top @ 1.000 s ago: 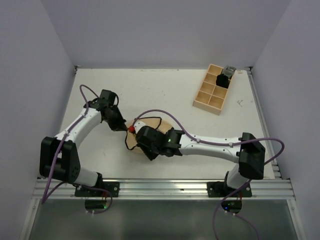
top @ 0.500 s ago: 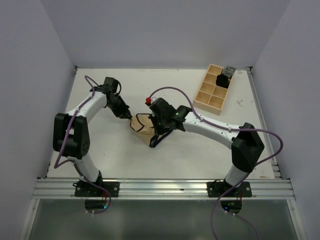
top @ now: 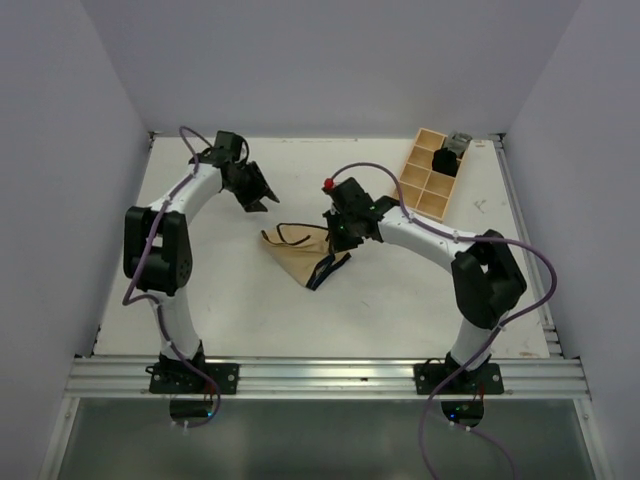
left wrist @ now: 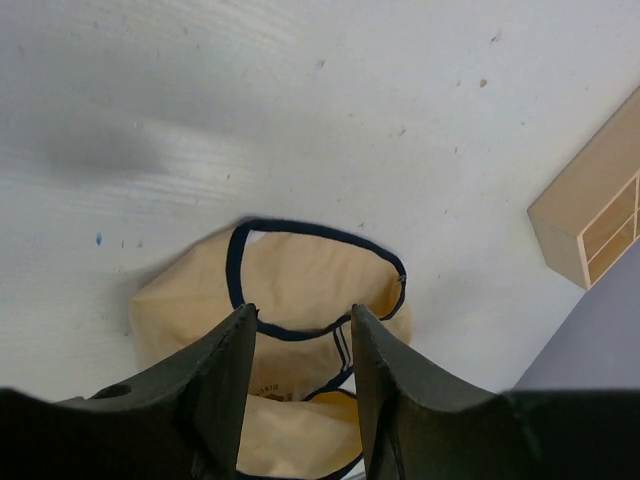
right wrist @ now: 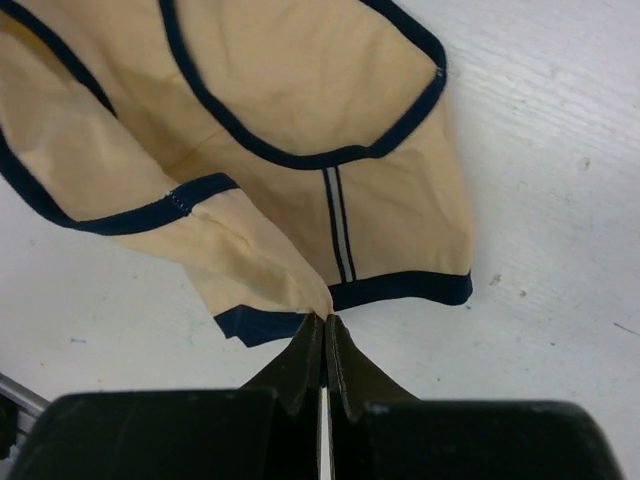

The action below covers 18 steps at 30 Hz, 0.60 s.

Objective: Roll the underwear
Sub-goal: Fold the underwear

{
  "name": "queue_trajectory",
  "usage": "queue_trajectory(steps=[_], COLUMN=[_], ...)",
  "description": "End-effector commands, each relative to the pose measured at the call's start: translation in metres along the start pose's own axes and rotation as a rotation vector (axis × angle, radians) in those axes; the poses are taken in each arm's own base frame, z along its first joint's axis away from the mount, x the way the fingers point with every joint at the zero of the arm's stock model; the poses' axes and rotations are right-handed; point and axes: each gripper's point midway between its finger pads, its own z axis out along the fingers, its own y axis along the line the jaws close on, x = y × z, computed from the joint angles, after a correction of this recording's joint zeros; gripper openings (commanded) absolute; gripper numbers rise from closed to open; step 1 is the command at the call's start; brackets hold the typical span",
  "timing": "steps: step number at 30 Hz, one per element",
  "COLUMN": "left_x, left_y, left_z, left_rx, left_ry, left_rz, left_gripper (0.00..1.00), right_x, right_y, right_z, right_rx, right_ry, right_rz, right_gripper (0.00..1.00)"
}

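Two arms: right gripper (right wrist: pixel 323 318) pinched tight on underwear (right wrist: pixel 300 90) corner; left gripper (left wrist: pixel 302 312) gaping, hovering above it.

Bright, even, diffuse light; soft grey shadow on table (left wrist: pixel 90 150) (left wrist view); close jaws slightly blurred.

The underwear (top: pixel 298 258) is tan fabric with dark trim. It lies loosely folded near the top view's centre, one opening gaping.
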Motion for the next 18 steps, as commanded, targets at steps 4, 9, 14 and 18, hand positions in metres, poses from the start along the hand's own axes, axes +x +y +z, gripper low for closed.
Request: queue_trajectory(steps=[4, 9, 14, 18], left_x=[-0.038, -0.020, 0.008, 0.018], left_y=[-0.015, 0.001, 0.030, 0.041], left_z=[-0.032, -0.030, -0.013, -0.012], left_rx=[0.004, 0.008, 0.000, -0.014], left_ry=[-0.162, -0.129, -0.060, -0.062], left_rz=[0.249, 0.361, 0.368, 0.347], left_gripper=[0.48, 0.49, 0.49, 0.49], right_x=[-0.001, 0.003, -0.012, -0.022], right_y=[-0.030, -0.043, -0.050, -0.059], right_z=[-0.001, 0.004, -0.004, -0.005], right_rx=[-0.004, 0.026, 0.062, 0.101], right_ry=[-0.022, -0.013, -0.032, -0.026], right_rz=[0.102, 0.123, 0.088, 0.071], right_gripper=[0.00, 0.00, 0.00, 0.00])
